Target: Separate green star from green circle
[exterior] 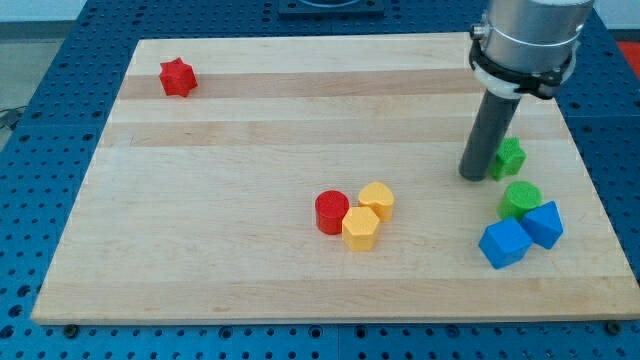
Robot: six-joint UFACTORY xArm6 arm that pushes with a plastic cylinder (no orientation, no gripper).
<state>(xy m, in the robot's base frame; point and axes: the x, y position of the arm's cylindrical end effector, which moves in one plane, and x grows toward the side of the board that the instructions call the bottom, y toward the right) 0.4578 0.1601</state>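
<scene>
Camera view, one entry: green star (510, 157) — lies near the board's right edge, at mid height of the view, its left part hidden behind the dark rod. My tip (474, 177) stands on the wood just beside the star, at its left and a shade lower; whether the two touch cannot be told from this angle. The rig carries no pincer, only the plain rod, so nothing is clasped or let go. Green circle (520, 198) — a short cylinder just below the star, close to it, with a narrow strip of wood seeming to show between them. Two blue blocks follow below: one (544, 223) against the circle's lower right, the other (503, 243) at its lower left, the pair touching each other. Middle of the board, well apart from the green pair: a red cylinder (332, 211) with two yellow blocks, a heart to its upper right, a hexagon to its lower right, all three huddled in contact. Far upper left, alone: a red star (177, 77). Surface — a pale wooden board (250, 140) of joined planks with visible grain. Surroundings: a blue perforated table (60, 80) with regular rows of holes showing on all sides of the board; the arm's grey cylindrical body (527, 40) enters from the view's top right.
</scene>
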